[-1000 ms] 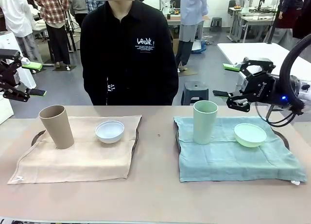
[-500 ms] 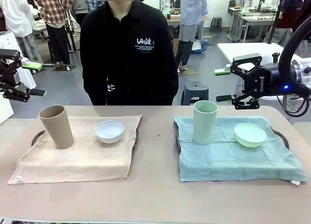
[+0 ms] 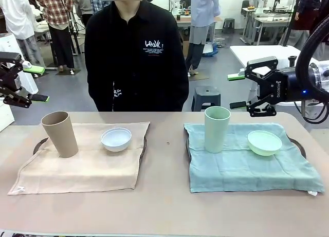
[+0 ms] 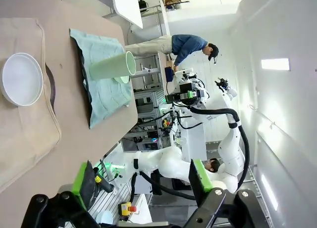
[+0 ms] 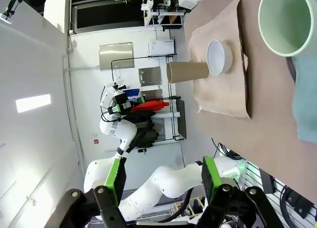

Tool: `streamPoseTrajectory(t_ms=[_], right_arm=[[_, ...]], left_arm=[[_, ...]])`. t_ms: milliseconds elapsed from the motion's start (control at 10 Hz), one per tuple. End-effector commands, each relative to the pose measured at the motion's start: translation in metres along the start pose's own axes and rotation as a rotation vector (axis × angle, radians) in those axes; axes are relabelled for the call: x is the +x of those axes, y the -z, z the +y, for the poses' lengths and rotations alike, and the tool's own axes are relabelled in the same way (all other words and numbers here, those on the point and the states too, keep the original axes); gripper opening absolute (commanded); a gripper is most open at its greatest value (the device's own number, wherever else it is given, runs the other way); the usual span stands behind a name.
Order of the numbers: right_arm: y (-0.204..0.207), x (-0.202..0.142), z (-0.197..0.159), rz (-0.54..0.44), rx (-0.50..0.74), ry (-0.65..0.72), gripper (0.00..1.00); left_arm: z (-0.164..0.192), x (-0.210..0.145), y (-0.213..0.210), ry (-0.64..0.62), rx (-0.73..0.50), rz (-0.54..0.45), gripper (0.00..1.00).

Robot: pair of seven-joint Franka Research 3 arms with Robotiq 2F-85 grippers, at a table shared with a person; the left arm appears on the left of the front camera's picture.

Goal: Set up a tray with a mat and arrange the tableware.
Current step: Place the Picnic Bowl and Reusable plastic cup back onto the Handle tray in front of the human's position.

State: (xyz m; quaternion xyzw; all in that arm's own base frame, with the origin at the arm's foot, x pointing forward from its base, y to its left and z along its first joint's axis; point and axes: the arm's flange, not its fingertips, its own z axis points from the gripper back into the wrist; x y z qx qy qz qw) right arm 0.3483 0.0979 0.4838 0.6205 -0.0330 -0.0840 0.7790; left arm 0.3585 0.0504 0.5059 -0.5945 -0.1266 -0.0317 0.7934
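1. I see the bench (image 3: 164, 206) carrying two trays, each almost hidden under its mat: a tan mat (image 3: 77, 162) on my left, a pale green mat (image 3: 252, 162) on my right.
2. The tan cup (image 3: 59, 133) stands on the tan mat, leaning a little, with the white bowl (image 3: 116, 139) near it; the pale green cup (image 3: 217, 129) and pale green bowl (image 3: 264, 142) stand on the green mat.
3. The arrangement looks complete to me, so I judge the step is retreating: lift each arm high and clear of the cups, especially the leaning tan one.
4. The left end effector (image 3: 32, 84) hangs spread and empty past the bench's left end; the right end effector (image 3: 237, 90) is spread, empty, behind the green cup.
5. Readable print: "ROBOTIQ" on the right end effector's body.
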Motion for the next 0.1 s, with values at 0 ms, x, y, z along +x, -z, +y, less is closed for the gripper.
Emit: streamPoseTrajectory(t_ms=[0], right_arm=[[0.0023,0.003,-0.0016,-0.012,0.018,-0.015,0.81]], left_arm=[[-0.0027,-0.0008,-0.0015,-0.002,-0.014,-0.005,1.0]])
